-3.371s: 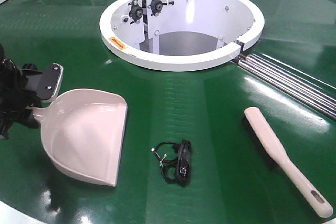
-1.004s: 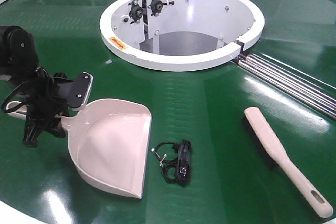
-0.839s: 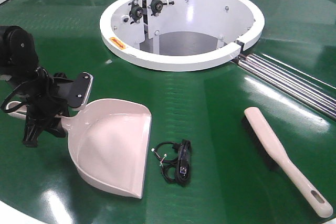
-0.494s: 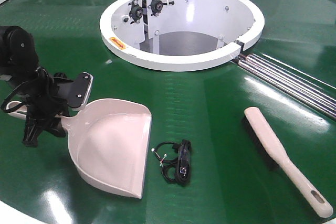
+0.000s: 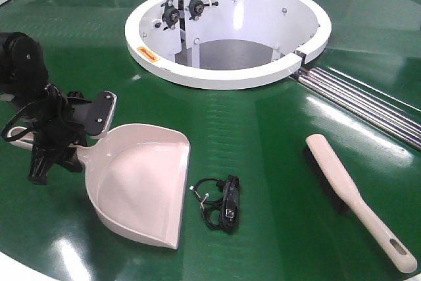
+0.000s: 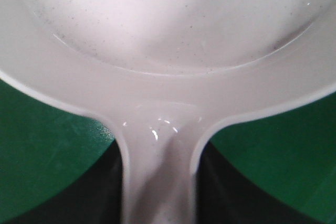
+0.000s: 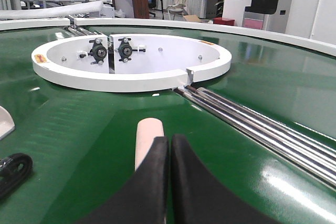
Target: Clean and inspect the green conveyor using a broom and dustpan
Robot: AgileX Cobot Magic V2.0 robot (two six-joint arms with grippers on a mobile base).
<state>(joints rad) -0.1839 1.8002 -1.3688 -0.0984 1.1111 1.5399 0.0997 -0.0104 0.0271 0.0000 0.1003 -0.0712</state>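
Observation:
On the green conveyor [image 5: 263,129] the beige-pink dustpan [image 5: 138,185] lies at the front left, its lip facing a black coiled cable [image 5: 220,205]. My left gripper [image 5: 66,144] is shut on the dustpan's handle. In the left wrist view the dustpan handle [image 6: 157,171] runs between the dark fingers [image 6: 102,192] of the left gripper [image 6: 160,187]. The broom [image 5: 348,192] lies untouched at the front right. In the right wrist view my right gripper [image 7: 169,142] is shut and empty, held back on the near side of the broom.
The white ring-shaped opening [image 5: 227,77] sits behind the middle of the belt. Metal rollers [image 5: 368,103] cross the belt to the right of it. The conveyor's white rim [image 5: 20,264] runs close along the front left edge.
Since 3.4 s ago my left gripper has carried the dustpan rightward toward the black cable. Over the last second it has barely shifted. Broom and cable lie unmoved.

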